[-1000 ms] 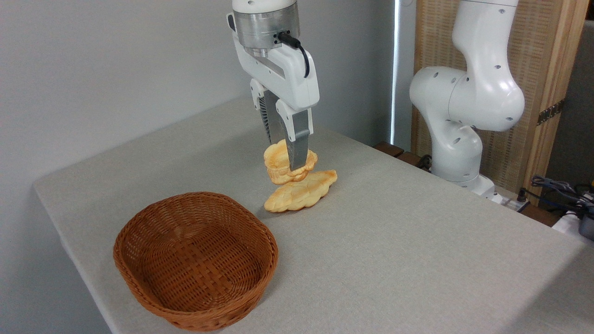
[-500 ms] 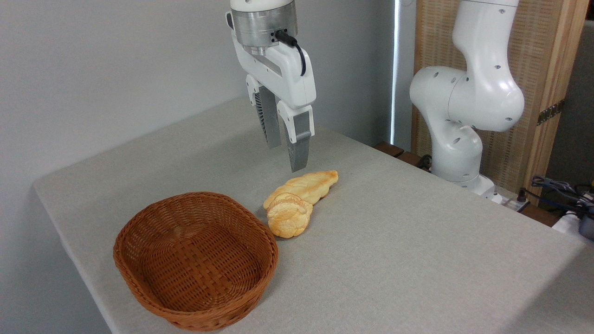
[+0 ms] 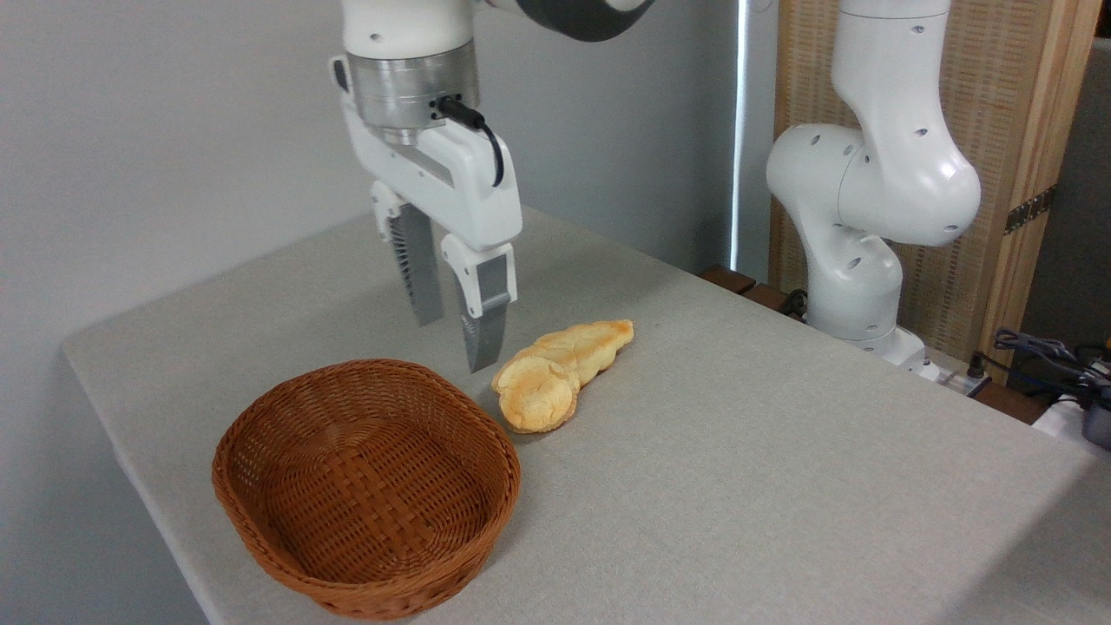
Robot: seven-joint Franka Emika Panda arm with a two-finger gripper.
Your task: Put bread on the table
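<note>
On the table [image 3: 781, 451], near centre: bread [image 3: 536, 396], a small round golden bun, lumpy, pale-browned, touching the braided loaf [image 3: 586, 342] at its 1 o'clock. Wicker basket [image 3: 364, 486] at 8 o'clock, apart. Gripper [image 3: 456, 334] at 11 o'clock, raised, fingers spread, holding nothing.

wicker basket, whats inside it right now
Nothing shows inside the basket: only its woven floor and far wall. The near wall hides a strip of floor behind it. The bread and the flat loaf lie outside, on the table.
</note>
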